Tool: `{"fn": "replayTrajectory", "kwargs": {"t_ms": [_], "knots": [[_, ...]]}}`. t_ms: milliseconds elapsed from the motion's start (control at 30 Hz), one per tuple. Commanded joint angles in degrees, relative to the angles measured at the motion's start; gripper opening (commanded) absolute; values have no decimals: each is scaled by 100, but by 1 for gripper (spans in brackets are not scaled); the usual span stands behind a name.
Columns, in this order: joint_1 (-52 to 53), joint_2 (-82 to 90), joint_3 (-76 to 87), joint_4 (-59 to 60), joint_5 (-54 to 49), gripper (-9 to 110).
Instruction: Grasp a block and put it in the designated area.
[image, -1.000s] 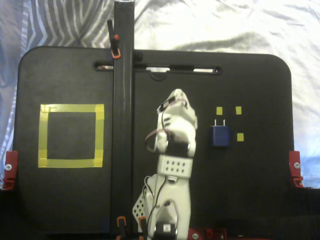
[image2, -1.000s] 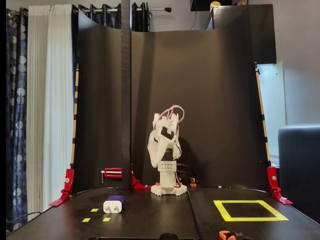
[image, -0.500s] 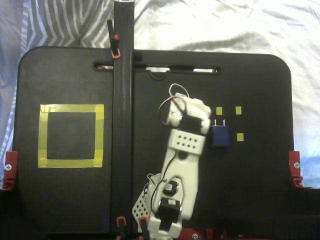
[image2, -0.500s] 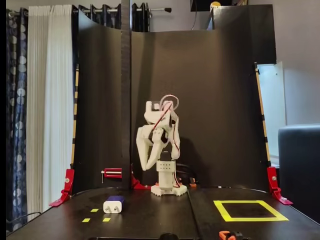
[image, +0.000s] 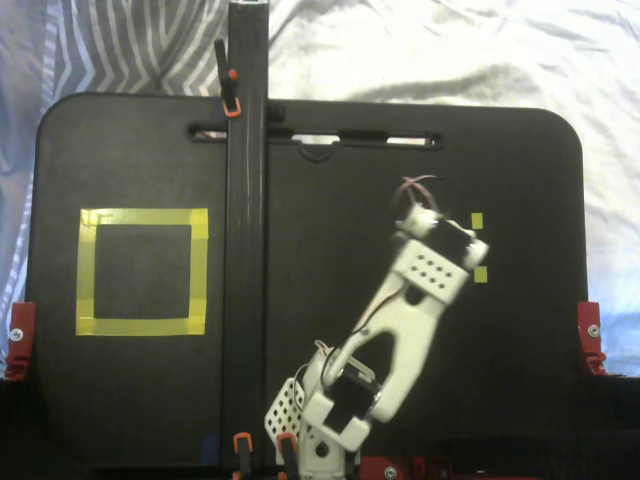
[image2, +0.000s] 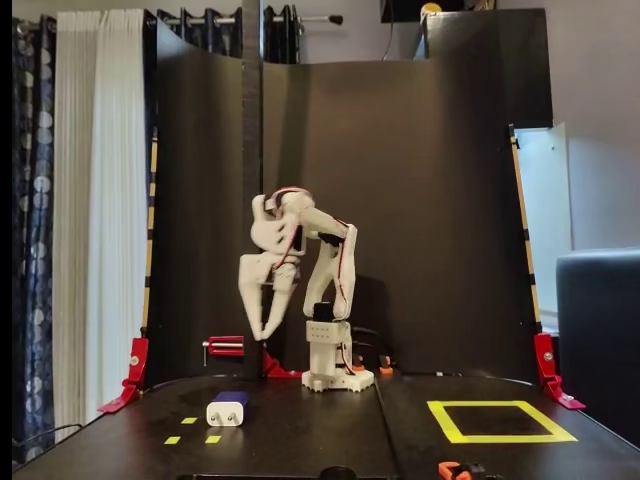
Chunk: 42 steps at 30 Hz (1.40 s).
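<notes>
The white arm folds up from its base and leans to the left in the front-facing fixed view, its claw pointing down, fingers closed and empty, high above the bench. The block lies below it on the bench, untouched, beside small yellow tape squares. The designated area sits empty, well apart to the right.

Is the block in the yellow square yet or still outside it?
Outside. In a fixed view the block lies by small tape marks at left, while the yellow square at right is empty; the gripper hangs above the block.
</notes>
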Motion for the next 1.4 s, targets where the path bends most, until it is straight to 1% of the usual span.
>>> {"fn": "replayTrajectory", "kwargs": {"t_ms": [0,200,667,1167,1367], "knots": [[299,-193,-255,-202,-316,0],[633,-721,-316,-677,-563,0],[1354,-1327,-360,-1107,-1230,1],[1441,-1652,-360,-1424,-1230,1],[1406,-1652,-352,-1564,-1230,27]]}}
